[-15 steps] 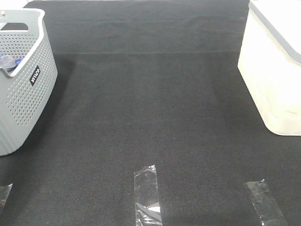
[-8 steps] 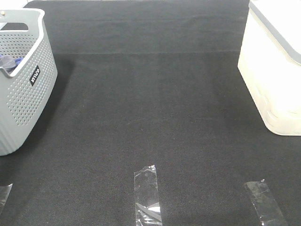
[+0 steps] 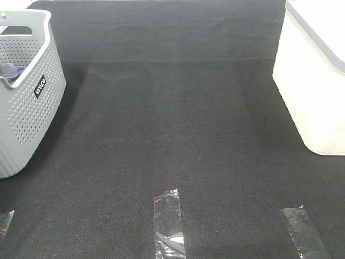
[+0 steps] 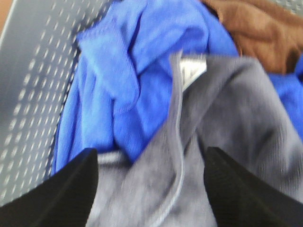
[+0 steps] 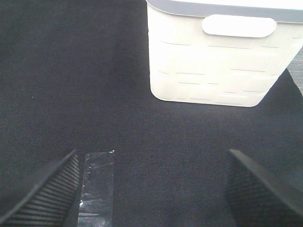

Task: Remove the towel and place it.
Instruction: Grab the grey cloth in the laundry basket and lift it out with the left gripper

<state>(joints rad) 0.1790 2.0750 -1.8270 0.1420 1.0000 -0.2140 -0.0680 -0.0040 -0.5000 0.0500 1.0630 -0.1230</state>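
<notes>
The slate-grey towel [image 4: 222,137] with a stitched hem and small white tag [image 4: 193,71] lies inside the grey perforated basket [image 3: 24,97], on top of a bright blue cloth [image 4: 128,71] and beside a brown cloth [image 4: 260,28]. My left gripper [image 4: 149,189] is open just above the towel, one black finger on each side of its hem. My right gripper [image 5: 149,189] is open and empty above the black mat, facing a white bin [image 5: 215,52]. Neither gripper shows in the exterior view.
The basket stands at the far left of the black mat [image 3: 172,124]; a bit of blue cloth [image 3: 9,70] shows over its rim. The white lidded bin [image 3: 315,75] stands at the right edge. Clear tape strips [image 3: 168,222] lie near the front edge.
</notes>
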